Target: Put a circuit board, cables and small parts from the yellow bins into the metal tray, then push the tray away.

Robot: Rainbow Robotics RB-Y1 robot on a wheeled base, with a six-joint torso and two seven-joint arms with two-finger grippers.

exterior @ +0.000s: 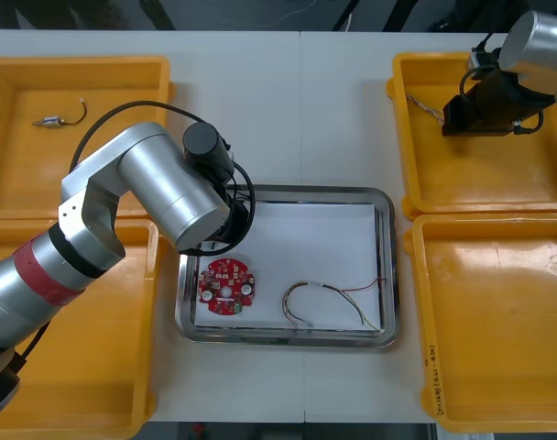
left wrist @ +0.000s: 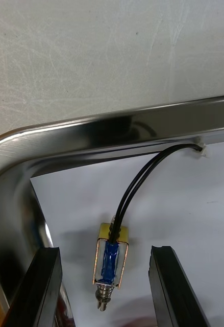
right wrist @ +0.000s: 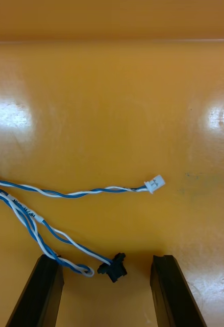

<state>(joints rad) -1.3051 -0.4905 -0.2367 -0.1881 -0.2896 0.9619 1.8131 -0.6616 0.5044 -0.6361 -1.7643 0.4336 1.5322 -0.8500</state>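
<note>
In the left wrist view my left gripper (left wrist: pixel 105 291) is open over the far left corner of the metal tray (left wrist: pixel 117 127). A small metal part (left wrist: pixel 110 260) with a black cable (left wrist: pixel 137 186) lies on the tray's white inside between the fingers, untouched. The left arm (exterior: pixel 169 192) covers that corner in the front view. A red circuit board (exterior: pixel 225 286) and a red and yellow cable (exterior: pixel 333 301) lie in the tray (exterior: pixel 389 266). My right gripper (right wrist: pixel 106 294) stands open low in the far right yellow bin (exterior: pixel 498 183), with the blue and white cable (right wrist: pixel 66 193) and its black plug (right wrist: pixel 112 269) between the fingers.
The far left bin (exterior: pixel 22 174) holds a small metal part with a wire (exterior: pixel 57 118). The near right bin (exterior: pixel 498 321) and the near left bin (exterior: pixel 104 367) flank the tray. Bare table lies beyond the tray's far rim.
</note>
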